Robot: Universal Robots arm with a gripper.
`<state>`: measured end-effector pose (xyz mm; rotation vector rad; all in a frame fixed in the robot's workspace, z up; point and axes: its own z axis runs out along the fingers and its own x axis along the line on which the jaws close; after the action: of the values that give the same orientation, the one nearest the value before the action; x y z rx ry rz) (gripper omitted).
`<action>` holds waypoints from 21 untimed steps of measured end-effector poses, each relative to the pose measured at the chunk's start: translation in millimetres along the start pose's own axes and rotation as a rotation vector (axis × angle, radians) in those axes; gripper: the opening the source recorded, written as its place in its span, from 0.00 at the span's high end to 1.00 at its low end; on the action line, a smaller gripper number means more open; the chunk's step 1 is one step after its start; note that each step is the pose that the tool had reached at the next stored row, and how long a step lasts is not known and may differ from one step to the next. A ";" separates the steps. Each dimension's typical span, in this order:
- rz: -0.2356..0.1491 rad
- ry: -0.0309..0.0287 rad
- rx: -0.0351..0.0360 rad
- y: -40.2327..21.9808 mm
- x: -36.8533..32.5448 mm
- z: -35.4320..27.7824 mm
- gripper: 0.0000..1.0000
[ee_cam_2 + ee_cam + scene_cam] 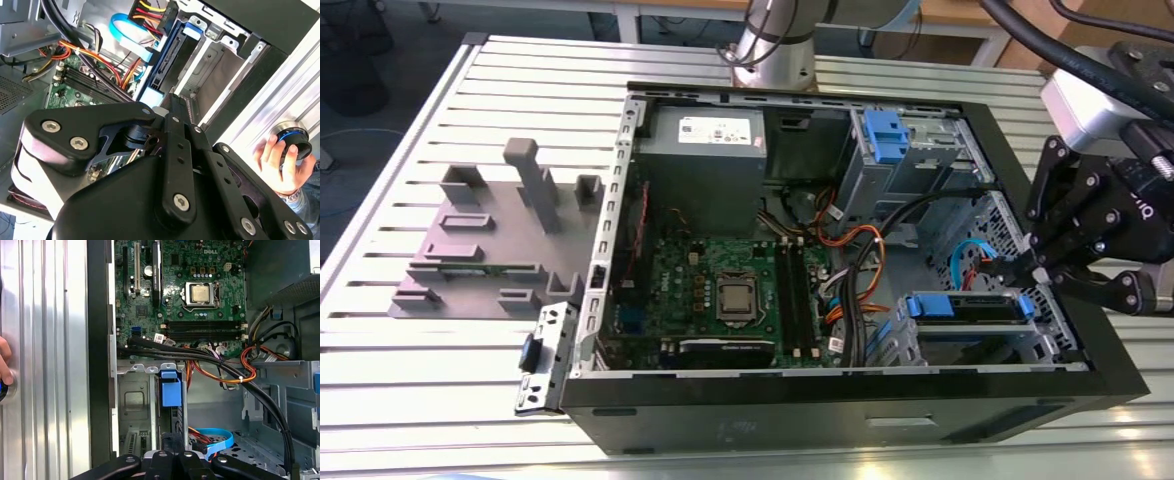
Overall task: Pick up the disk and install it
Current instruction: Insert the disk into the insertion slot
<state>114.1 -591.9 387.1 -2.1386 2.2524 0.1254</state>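
Exterior view: the disk (970, 306) sits edge-up in a grey metal drive cage (987, 345) in a corner of an open computer case (854, 410). Its blue caddy rails show along the top edge. The black claw (1023, 275) hangs right at the disk's outer end, at or just above it; whether they touch cannot be told. Whether the claw is wide or narrow cannot be told either.

In the first wrist view the disk (170, 392) lies directly ahead of the claw, standing in its slot with a blue tab uppermost. In the second wrist view the disk's (159, 70) dark edge and blue rail run away from the claw's tip.

Beyond the disk from the claw lies the green motherboard (734, 290). Orange and black cables (854, 240) cross between the two. Farther off are a grey power supply (707, 150) and a second blue bracket (886, 135) on another bay.

The case lies on its side on a ribbed aluminium table (427, 370). Far from the claw, past the case, a grey slotted holder (487, 240) stands on it. The arm's base (774, 45) rises behind the case. Around the table is dark floor.

A person's hand (280, 165) rests on a round blue-ringed knob (292, 140) on the table, near the claw.

The power supply carries a white printed label (707, 128).
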 end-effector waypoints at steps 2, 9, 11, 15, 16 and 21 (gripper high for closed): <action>0.000 0.0001 0.0000 -1.3 -0.1 0.2 0.89; 0.000 0.0001 0.0000 -5.2 -0.2 1.2 0.89; 0.000 0.0000 0.0000 -6.2 -0.2 1.5 0.89; 0.000 0.0000 0.0000 -8.2 -0.3 1.9 0.89; 0.000 0.0000 0.0000 -8.8 -0.3 2.0 0.89; 0.000 0.0001 0.0000 -12.7 -0.4 2.4 0.89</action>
<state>126.7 -591.9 384.3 -2.1386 2.2526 0.1253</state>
